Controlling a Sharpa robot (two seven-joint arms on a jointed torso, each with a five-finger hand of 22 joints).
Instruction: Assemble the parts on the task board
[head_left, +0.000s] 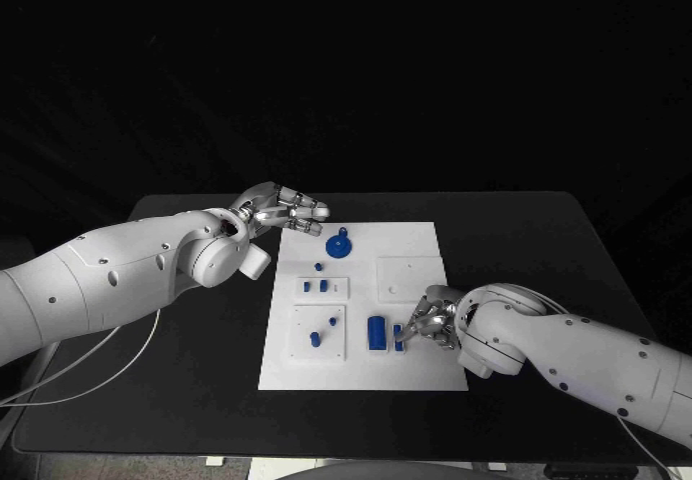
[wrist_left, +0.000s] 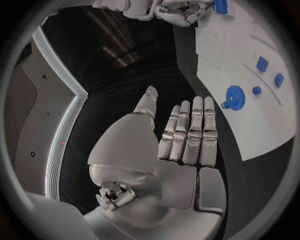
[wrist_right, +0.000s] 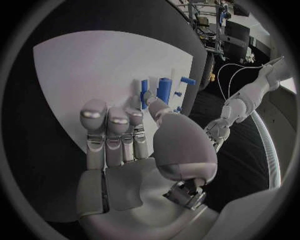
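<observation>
Parts lie scattered over the white task board (head_left: 411, 245), which sits in the middle of the black table (head_left: 548, 240). Near the board's far edge rests a round blue disc part (head_left: 339, 245) with a small stub at its rim. Closer in, two small blue blocks (head_left: 319, 288) stand side by side in a raised white square on the board's left half. Below them another white square carries two more little blue pieces (head_left: 326, 330). Beside that, toward the board's right half, a tall blue part (head_left: 376, 332) stands next to a slimmer blue piece (head_left: 397, 337).

Over the table just off the board's far left corner, the left hand (head_left: 286, 212) hovers near the disc part without touching it. Its wrist view shows the fingers (wrist_left: 190, 135) straight and laid side by side, the thumb apart, nothing in the palm.

At the board's right side, the right hand (head_left: 436, 320) reaches in beside the tall blue part. In its wrist view the fingers (wrist_right: 115, 132) are curled together over the white board, and the thumb tip (wrist_right: 153, 102) comes close against the slim blue piece; whether it actually touches or pinches that piece cannot be told.
</observation>
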